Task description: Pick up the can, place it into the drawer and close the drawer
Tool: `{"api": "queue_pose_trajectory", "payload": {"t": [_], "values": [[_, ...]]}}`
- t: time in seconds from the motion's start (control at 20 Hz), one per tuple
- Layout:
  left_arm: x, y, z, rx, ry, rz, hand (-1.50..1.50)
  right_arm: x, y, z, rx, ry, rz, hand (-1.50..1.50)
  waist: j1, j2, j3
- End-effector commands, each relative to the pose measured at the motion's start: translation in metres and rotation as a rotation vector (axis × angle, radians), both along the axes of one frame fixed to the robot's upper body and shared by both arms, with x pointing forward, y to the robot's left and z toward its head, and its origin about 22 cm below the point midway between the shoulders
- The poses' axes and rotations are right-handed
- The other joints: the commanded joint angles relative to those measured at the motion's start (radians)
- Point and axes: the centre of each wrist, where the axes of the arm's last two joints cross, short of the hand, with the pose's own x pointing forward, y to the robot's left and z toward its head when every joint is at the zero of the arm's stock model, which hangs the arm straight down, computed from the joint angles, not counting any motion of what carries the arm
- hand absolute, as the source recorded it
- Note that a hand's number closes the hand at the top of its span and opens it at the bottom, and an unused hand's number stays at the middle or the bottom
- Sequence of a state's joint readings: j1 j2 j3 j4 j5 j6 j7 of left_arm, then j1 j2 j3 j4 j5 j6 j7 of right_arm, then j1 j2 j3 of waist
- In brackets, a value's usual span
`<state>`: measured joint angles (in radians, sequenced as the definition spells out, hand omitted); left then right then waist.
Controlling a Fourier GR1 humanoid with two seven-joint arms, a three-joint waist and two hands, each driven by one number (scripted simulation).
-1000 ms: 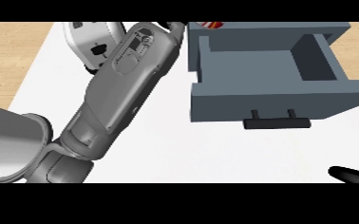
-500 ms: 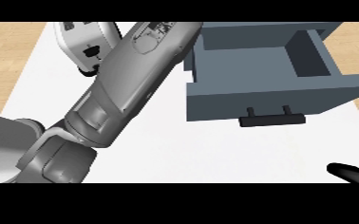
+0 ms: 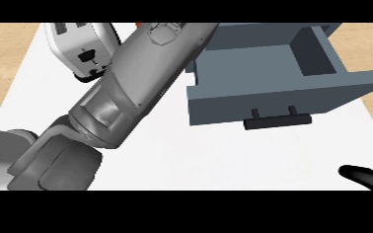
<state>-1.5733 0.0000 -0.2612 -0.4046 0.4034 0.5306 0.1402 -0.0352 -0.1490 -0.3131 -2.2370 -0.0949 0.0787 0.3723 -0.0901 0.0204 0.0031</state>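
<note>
The white counter [image 3: 218,163] fills most of the head view, with wood showing along its left edge. Across it the left forearm [image 3: 124,94] runs as a broad grey diagonal from the lower left corner to the top edge. Its far end now lies over the left rear corner of the drawer [image 3: 270,101]. A second ago that end was beside the toaster and just clear of the drawer, so the arm has swung to the right. More of the elbow also shows at the lower left than before. The left hand itself is beyond the top edge, so I cannot tell whether it is released, clenched or grasping anything.

The blue-grey drawer stands open at the upper right. Its cavity is bare where it shows, and it is pulled out as far as it was before. The white toaster [image 3: 80,49] sits at the upper left, just beside the forearm, and more of its side is uncovered than a second ago. The black handle [image 3: 277,122] on the drawer front has not shifted.

The right hand [image 3: 357,173] shows only as a black tip at the lower right edge, as before, and too little of it is visible to tell its state.

The can [image 3: 140,24] appears, if it is the can at all, as a red-orange sliver at the top edge, against the left side of the wrist. Earlier its striped body showed to the right of the wrist, behind the drawer's corner.
</note>
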Motion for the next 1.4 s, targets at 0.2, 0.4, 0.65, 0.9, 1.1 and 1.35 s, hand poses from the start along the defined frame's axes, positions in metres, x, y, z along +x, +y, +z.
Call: {"api": "queue_pose_trajectory", "payload": {"t": [0.2, 0.4, 0.65, 0.9, 1.1, 1.35], "values": [[0.004, 0.002, -0.01, 0.006, -0.031, 0.107, -1.5, 0.005, 0.006, 0.011, -0.011, -0.02, 0.019, -1.5, -0.007, 0.0, 0.0], [0.005, 0.001, -0.004, -0.005, -0.043, 0.124, -1.5, 0.008, -0.001, 0.01, -0.124, -0.033, 0.013, -1.5, -0.015, 0.008, 0.0], [0.001, -0.006, 0.009, -0.053, -0.02, 0.112, -1.5, 0.016, 0.012, 0.02, -0.246, -0.071, 0.039, -1.5, -0.004, 0.005, 0.0], [0.003, -0.002, 0.006, -0.102, -0.01, 0.093, -1.5, 0.038, 0.015, 0.016, -0.432, -0.076, 0.024, -1.5, 0.021, 0.007, -0.001], [0.008, 0.005, 0.0, -0.16, -0.021, 0.102, -1.5, 0.043, 0.027, 0.016, -0.563, -0.112, -0.01, -1.5, 0.031, 0.013, -0.002], [0.004, -0.003, 0.011, -0.112, -0.054, 0.105, -1.5, 0.071, 0.048, -0.004, -0.72, -0.106, 0.015, -1.5, 0.038, 0.006, -0.001]]}}
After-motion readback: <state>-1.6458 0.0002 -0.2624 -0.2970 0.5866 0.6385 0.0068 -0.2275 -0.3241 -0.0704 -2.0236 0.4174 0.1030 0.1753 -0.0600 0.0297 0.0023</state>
